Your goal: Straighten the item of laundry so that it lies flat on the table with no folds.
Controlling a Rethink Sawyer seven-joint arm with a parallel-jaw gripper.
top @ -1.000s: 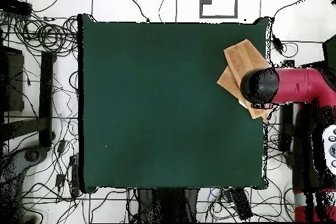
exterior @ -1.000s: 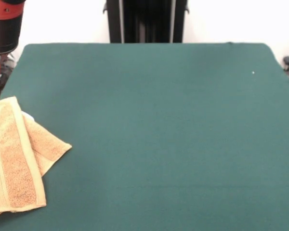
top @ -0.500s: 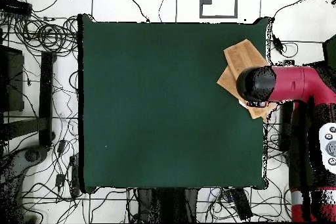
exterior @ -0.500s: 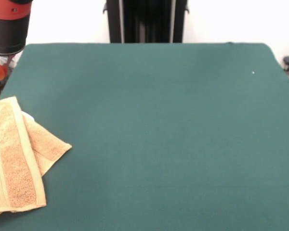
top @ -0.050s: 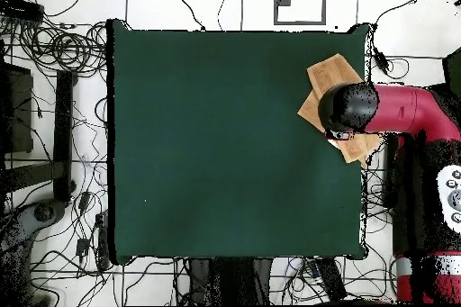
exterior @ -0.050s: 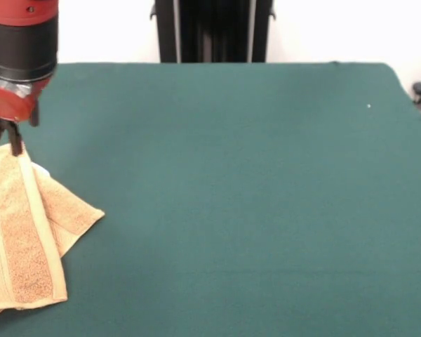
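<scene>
We note tan-orange fluffy terry towel folded in layers at edge of dark green cloth-covered table, directly under red-black gripper. Finger state: open. We judge towel light, limp, grippy; pinch free top-layer corner.

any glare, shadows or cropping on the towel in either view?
Front view: even light, no glare; the towel is cropped at the left edge, and the gripper is partly cut off at the left edge. Overhead view: flat light, no strong shadows; the arm hides part of the towel.
</scene>
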